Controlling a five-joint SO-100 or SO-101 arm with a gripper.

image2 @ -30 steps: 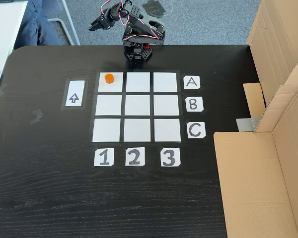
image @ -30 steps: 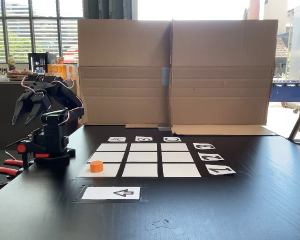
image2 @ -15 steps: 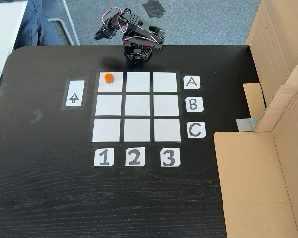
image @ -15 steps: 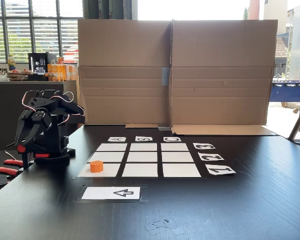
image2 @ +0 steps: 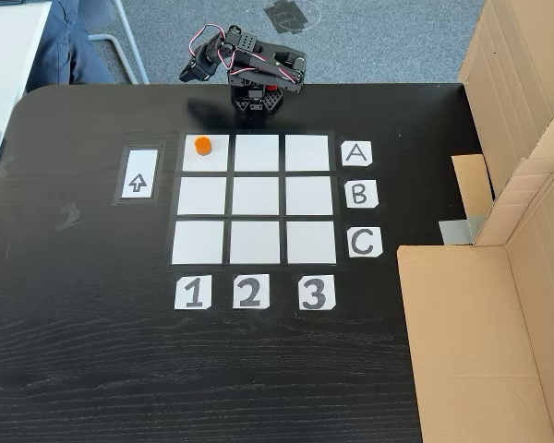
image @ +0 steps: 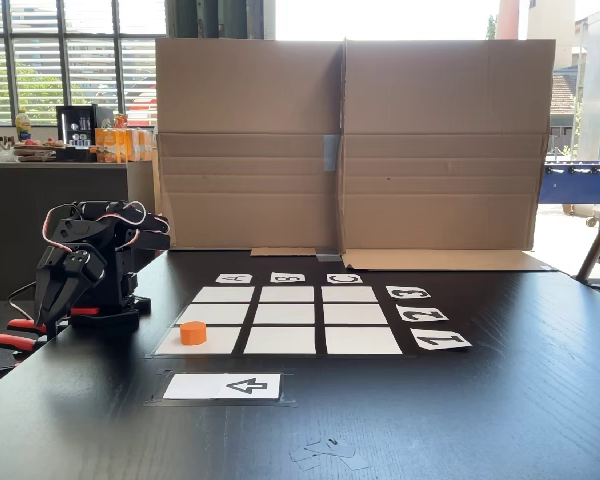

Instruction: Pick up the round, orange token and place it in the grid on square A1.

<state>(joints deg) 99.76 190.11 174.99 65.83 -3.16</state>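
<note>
Gripper [image: 42, 322] folded down next to my base, tips pointing at the table edge, well clear of the grid [image2: 255, 198]; the jaws are closed. Token [image2: 201, 145] stands upright, round axis vertical, flat face up, on square A1 [image2: 209, 159], toward that cell's far-left corner from the "A" card [image2: 356, 153]. Arrow card [image2: 138, 173] sits just beside A1.

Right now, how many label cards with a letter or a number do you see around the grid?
6. Cards A, B and C stand along the grid's right side in the fixed view from above; cards 1, 2 and 3 lie below it. None seems hidden.
</note>
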